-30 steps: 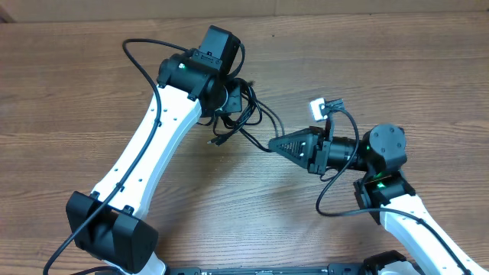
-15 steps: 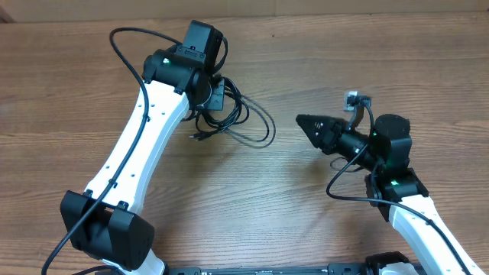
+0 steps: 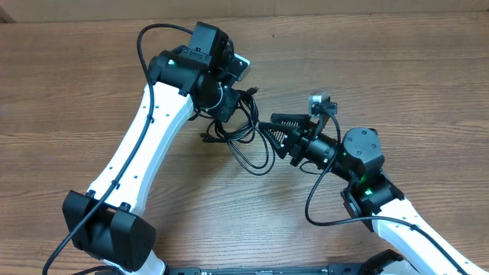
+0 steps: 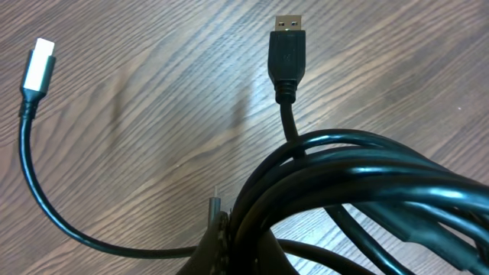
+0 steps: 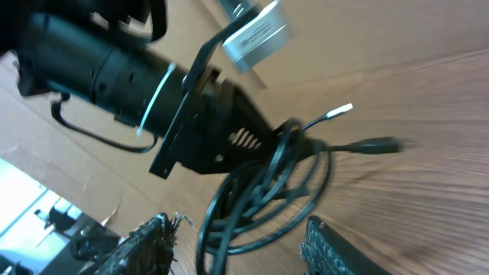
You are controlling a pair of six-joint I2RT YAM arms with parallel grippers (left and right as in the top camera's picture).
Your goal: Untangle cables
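Note:
The cables (image 3: pixel 248 141) are a tangle of thin black loops in the middle of the wooden table. My left gripper (image 3: pixel 231 107) is shut on the top of the bundle. In the left wrist view the thick coil (image 4: pixel 351 179) rises from my gripper (image 4: pixel 229 241). A black USB plug (image 4: pixel 288 50) and a silver-white connector (image 4: pixel 38 65) hang loose above the wood. My right gripper (image 3: pixel 272 136) is open, just right of the loops. In the right wrist view the loops (image 5: pixel 256 191) hang between its fingers (image 5: pixel 145 244) without being pinched.
The table (image 3: pixel 397 69) is bare brown wood. The left arm's white link (image 3: pixel 145 149) runs diagonally from the front left. A thicker black wire (image 3: pixel 325 206) loops off the right arm. A cardboard wall (image 5: pixel 92 176) shows in the right wrist view.
My right gripper has opened and swung back in to the cable loops after pulling away. The left gripper has turned in place, still gripping the bundle.

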